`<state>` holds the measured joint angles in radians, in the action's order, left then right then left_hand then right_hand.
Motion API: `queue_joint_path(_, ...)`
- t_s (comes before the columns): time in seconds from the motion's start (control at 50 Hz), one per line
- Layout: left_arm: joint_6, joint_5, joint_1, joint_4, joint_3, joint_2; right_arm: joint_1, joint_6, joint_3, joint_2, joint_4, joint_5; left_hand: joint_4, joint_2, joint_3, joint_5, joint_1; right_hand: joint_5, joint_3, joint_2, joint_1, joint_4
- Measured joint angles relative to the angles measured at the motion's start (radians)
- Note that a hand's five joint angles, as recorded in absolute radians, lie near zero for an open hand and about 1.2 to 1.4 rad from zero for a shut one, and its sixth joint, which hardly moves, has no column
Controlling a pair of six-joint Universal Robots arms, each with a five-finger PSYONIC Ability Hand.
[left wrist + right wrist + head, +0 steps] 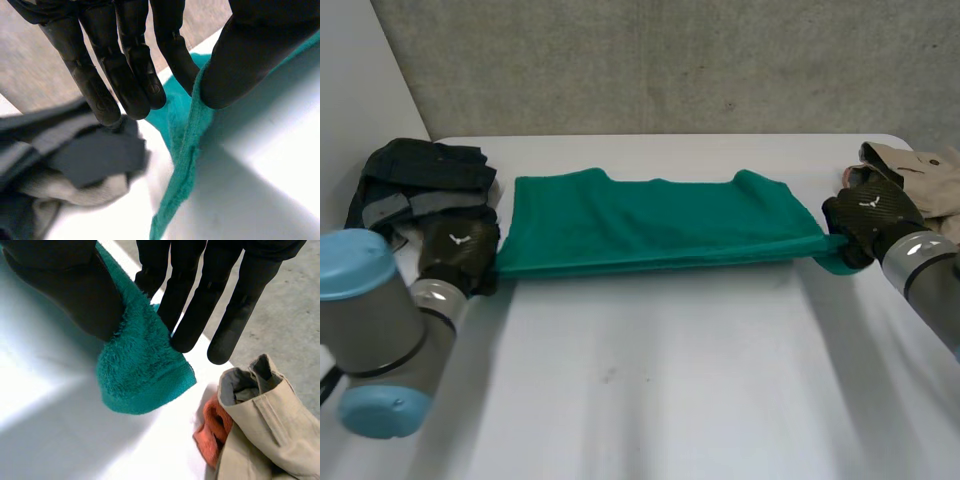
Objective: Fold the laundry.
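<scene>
Table (640, 380): left hand (460, 248), right hand (868, 212) seemingly pinch towel (650, 225).

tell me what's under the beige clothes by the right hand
An orange cloth pokes out from under the beige clothes, resting on the white table, near the right hand pinching the green towel. How far it reaches underneath is covered.

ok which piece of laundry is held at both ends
The green towel, pinched by the left hand and right hand; the dark pile and beige garment lie loose.
</scene>
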<state>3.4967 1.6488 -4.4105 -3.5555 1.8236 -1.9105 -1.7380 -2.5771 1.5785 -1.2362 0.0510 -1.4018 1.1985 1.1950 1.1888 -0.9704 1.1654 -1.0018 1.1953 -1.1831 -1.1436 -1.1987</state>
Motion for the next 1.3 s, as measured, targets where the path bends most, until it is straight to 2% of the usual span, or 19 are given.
queue_joint_path(0.12, 0.131, -0.005, -0.003, 0.149, 0.110, 0.224, 0.013, 0.189, 0.021, -0.090, -0.210, -0.002, 0.000, 0.000, 0.000, 0.000, 0.000, 0.000, 0.000, 0.000, 0.000, 0.000)
queue_joint_path(0.2, 0.299, -0.010, -0.003, 0.346, 0.192, 0.369, 0.049, 0.384, 0.066, -0.163, -0.407, -0.008, 0.000, 0.001, 0.000, 0.000, 0.000, 0.000, 0.001, 0.000, 0.000, 0.000)
queue_joint_path(0.28, 0.408, -0.014, 0.000, 0.482, 0.232, 0.426, 0.094, 0.503, 0.096, -0.203, -0.526, -0.003, 0.000, 0.001, 0.001, 0.000, 0.000, 0.000, 0.001, 0.000, 0.000, 0.000)
queue_joint_path(0.34, 0.462, -0.018, 0.001, 0.528, 0.244, 0.436, 0.123, 0.543, 0.105, -0.215, -0.557, 0.003, 0.000, 0.001, 0.001, 0.000, 0.000, 0.000, 0.001, 0.000, 0.000, 0.000)
queue_joint_path(0.46, 0.487, -0.026, 0.003, 0.359, 0.182, 0.311, 0.134, 0.477, 0.075, -0.138, -0.451, 0.005, 0.000, 0.003, 0.004, -0.009, 0.000, 0.000, 0.001, 0.000, 0.000, 0.000)
queue_joint_path(0.58, 0.484, -0.030, 0.009, 0.101, 0.016, 0.079, 0.117, 0.353, -0.015, 0.030, -0.263, -0.011, 0.001, 0.003, 0.004, -0.011, 0.000, -0.003, 0.001, 0.000, 0.000, 0.000)
queue_joint_path(0.64, 0.483, -0.030, 0.023, 0.027, -0.116, -0.054, 0.094, 0.323, -0.075, 0.110, -0.170, -0.036, 0.001, 0.003, 0.004, -0.011, 0.000, -0.006, 0.001, 0.000, 0.000, 0.000)
queue_joint_path(0.86, 0.485, -0.027, 0.056, -0.008, -0.531, -0.412, 0.043, 0.321, -0.284, 0.345, 0.070, -0.100, 0.001, 0.003, 0.004, -0.024, 0.000, -0.010, 0.001, 0.000, 0.000, 0.000)
queue_joint_path(0.88, 0.485, -0.027, 0.059, -0.006, -0.566, -0.440, 0.040, 0.322, -0.310, 0.376, 0.096, -0.100, 0.001, 0.003, 0.004, -0.024, 0.000, 0.020, -0.029, 0.029, 0.025, 0.030)
queue_joint_path(0.9, 0.485, -0.026, 0.060, -0.006, -0.589, -0.458, 0.038, 0.322, -0.327, 0.395, 0.114, -0.101, 0.001, 0.003, 0.004, -0.024, 0.000, 0.142, -0.152, 0.173, 0.161, 0.153)
queue_joint_path(0.94, 0.484, -0.026, 0.063, -0.005, -0.622, -0.485, 0.033, 0.321, -0.359, 0.433, 0.152, -0.101, -0.123, -0.138, -0.116, 0.083, -0.123, 0.490, -0.481, 0.510, 0.510, 0.489)
queue_joint_path(0.96, 0.484, -0.025, 0.064, -0.005, -0.631, -0.492, 0.032, 0.320, -0.364, 0.440, 0.159, -0.101, -0.269, -0.286, -0.259, 0.226, -0.286, 0.573, -0.553, 0.590, 0.570, 0.567)
queue_joint_path(0.98, 0.483, -0.024, 0.067, -0.005, -0.644, -0.501, 0.029, 0.318, -0.382, 0.461, 0.188, -0.102, -0.464, -0.479, -0.450, 0.417, -0.511, 0.766, -0.761, 0.800, 0.773, 0.756)
queue_joint_path(1.02, 0.481, -0.022, 0.073, -0.007, -0.659, -0.511, 0.026, 0.313, -0.400, 0.482, 0.233, -0.104, -0.801, -0.791, -0.778, 0.746, -0.871, 0.924, -0.937, 0.946, 0.907, 0.943)
queue_joint_path(1.04, 0.479, -0.020, 0.075, -0.008, -0.662, -0.513, 0.025, 0.309, -0.407, 0.489, 0.254, -0.105, -0.878, -0.866, -0.854, 0.816, -0.932, 0.952, -0.971, 0.967, 0.919, 0.972)
queue_joint_path(1.06, 0.478, -0.019, 0.078, -0.008, -0.665, -0.513, 0.025, 0.305, -0.410, 0.493, 0.272, -0.106, -0.878, -0.866, -0.854, 0.816, -0.932, 0.953, -0.981, 0.972, 0.919, 0.981)
queue_joint_path(1.08, 0.476, -0.017, 0.081, -0.009, -0.666, -0.513, 0.023, 0.298, -0.413, 0.495, 0.295, -0.108, -0.987, -0.977, -0.968, 0.917, -0.978, 0.953, -0.983, 0.972, 0.919, 0.984)
queue_joint_path(1.18, 0.469, -0.003, 0.101, -0.005, -0.644, -0.474, 0.024, 0.232, -0.386, 0.454, 0.357, -0.118, -0.997, -0.987, -0.976, 0.918, -0.978, 0.953, -0.983, 0.972, 0.919, 0.984)
queue_joint_path(1.3, 0.465, 0.007, 0.118, 0.000, -0.546, -0.347, 0.033, 0.140, -0.288, 0.320, 0.247, -0.106, -0.997, -0.988, -0.976, 0.918, -0.977, 0.952, -0.983, 0.972, 0.919, 0.984)
